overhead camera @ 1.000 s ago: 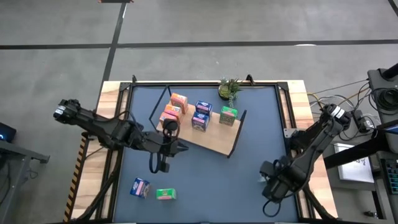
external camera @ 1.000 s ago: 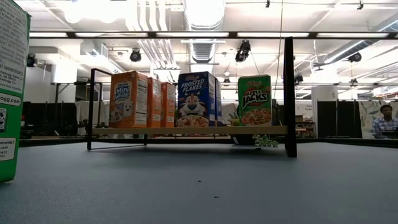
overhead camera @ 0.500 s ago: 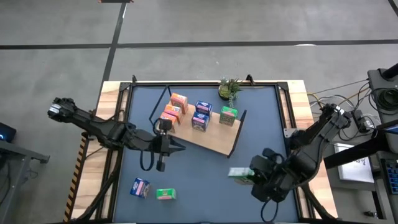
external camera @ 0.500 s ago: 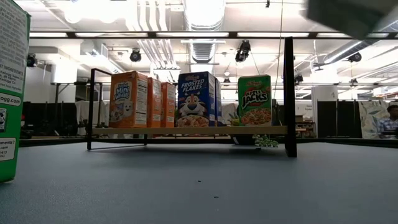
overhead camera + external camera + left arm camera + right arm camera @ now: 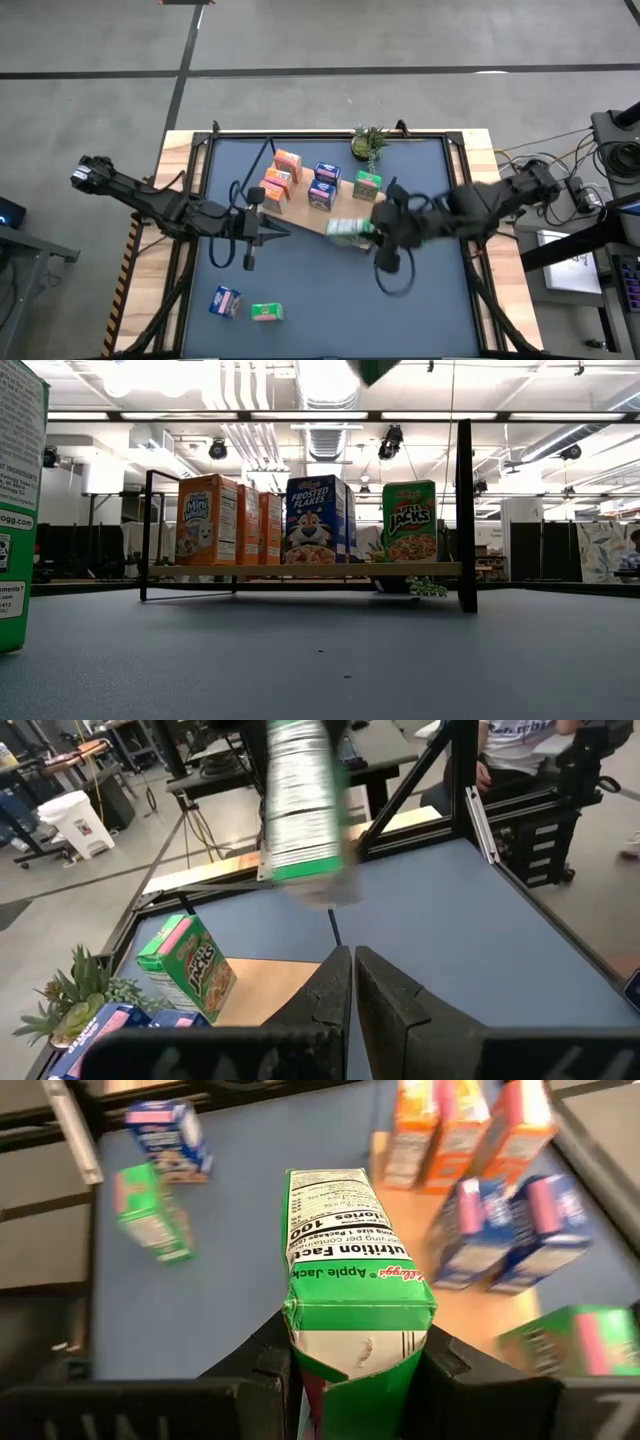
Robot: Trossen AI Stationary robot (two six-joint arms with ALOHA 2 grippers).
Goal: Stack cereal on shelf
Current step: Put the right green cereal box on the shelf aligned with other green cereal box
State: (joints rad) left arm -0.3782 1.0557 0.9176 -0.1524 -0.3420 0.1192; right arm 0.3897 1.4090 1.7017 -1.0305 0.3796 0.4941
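right hand (image 5: 372,232) pinching a green cereal box (image 5: 349,231) above the shelf (image 5: 350,226) edge; it should land upright beside the standing green box (image 5: 367,185), left hand (image 5: 283,231) pressed together.

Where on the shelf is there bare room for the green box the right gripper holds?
The shelf is bare along its near edge, in front of the standing green box. The far side is crowded with orange boxes and blue boxes. The right gripper carries its green box over that bare strip.
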